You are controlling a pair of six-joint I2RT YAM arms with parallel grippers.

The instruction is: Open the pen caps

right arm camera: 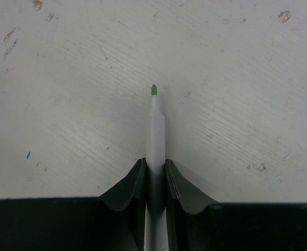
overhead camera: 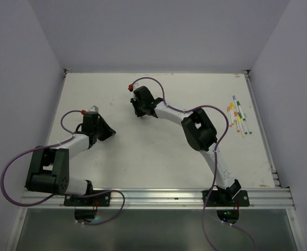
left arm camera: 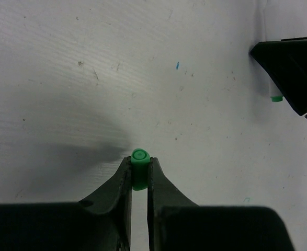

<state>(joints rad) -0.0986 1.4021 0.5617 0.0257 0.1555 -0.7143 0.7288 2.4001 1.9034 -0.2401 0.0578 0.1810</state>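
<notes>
Left to right. The left gripper (left arm camera: 139,164) is narrowed on a single green pen cap (left arm camera: 139,156), pinched only at its fingertips above the table (overhead camera: 158,162); the cap is off its pen. Near the table's middle, the right gripper (right arm camera: 156,168) is clamped on one white pen (right arm camera: 157,125), whose bare green tip (right arm camera: 154,90) points away from the fingers and sits close over the surface. At the right edge lies a group of pens (overhead camera: 239,116), apparently capped.

Hazards, as judged: the short round cap offers little contact area, so it could slip or roll away on release. The exposed tip could mark the table if the arm dips.

Counts: two grippers, one loose cap, one held pen. The resting group numbers roughly five or six; overlap prevents an exact count.
</notes>
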